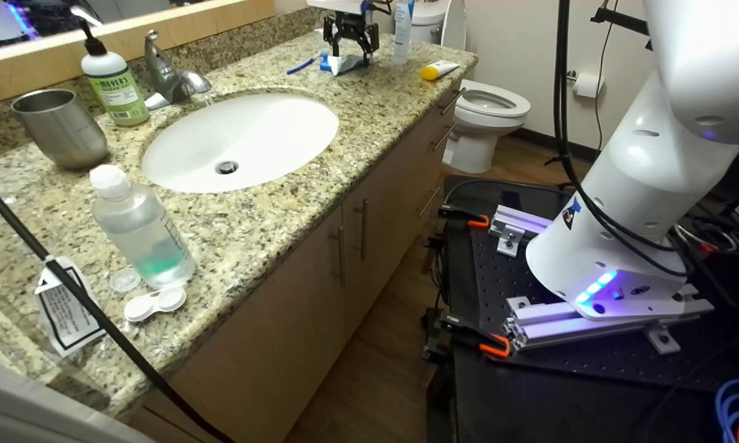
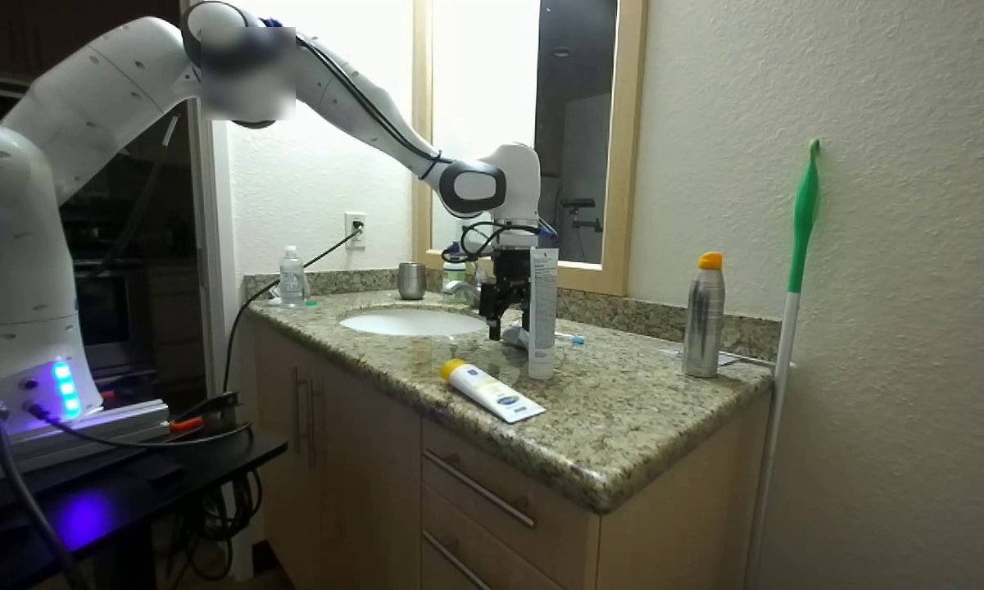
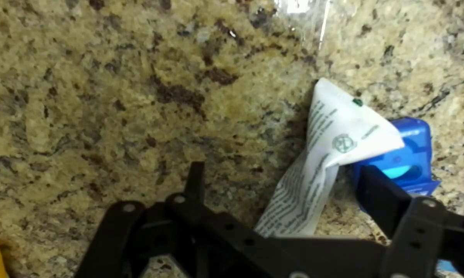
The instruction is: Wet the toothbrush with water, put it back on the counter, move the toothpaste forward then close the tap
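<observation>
One long counter (image 1: pixel 369 123) is spread beneath the pincer (image 3: pixel 284 170), whose jaws are parted wide with nothing gripped. Moving the toothpaste (image 3: pixel 316 166) forward is judged to be the step in hand; next, it should be pinched and slid, with the blue box (image 3: pixel 405 150) near one jaw left uncaught. Between the jaws the toothpaste is seen: white, crumpled, twisted mid-length, printed with fine lines.

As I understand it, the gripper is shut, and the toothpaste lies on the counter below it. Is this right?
Not quite: the gripper is open, its jaws well apart, as the wrist view shows. The toothpaste does lie on the counter below it.
</observation>
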Motion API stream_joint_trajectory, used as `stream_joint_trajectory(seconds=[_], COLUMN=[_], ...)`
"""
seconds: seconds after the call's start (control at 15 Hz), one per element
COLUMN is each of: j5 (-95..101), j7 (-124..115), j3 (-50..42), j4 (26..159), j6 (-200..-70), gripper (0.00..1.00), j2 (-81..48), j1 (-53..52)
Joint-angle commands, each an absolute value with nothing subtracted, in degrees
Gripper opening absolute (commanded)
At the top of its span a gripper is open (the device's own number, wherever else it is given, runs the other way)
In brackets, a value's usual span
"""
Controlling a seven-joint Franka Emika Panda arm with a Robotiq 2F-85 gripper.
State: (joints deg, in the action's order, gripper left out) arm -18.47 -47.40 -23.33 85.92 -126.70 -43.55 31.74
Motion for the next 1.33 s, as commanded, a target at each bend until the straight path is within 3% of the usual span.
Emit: stream_joint_trajectory(seconds=[0.0,0.53,0.67,1.0,1.27], j5=[-17.87,-17.2,-15.19,-9.08,-13.19], j7=[-47.51,-47.99,-48.07,-31.69,-20.87], j3=[-22.87,-23.15,-23.87,-24.65,-22.78], j4=[85.57,86.0,86.27,86.58,77.46], j6=[-126.1,-126.05,-119.81,-109.51,-93.54], gripper=[0.74,0.18,0.05,0.02,0.02], j2=[-43.57,-43.53,-41.61,-32.41,-29.93], j1=[32.04,31.03,30.35,32.72,36.85])
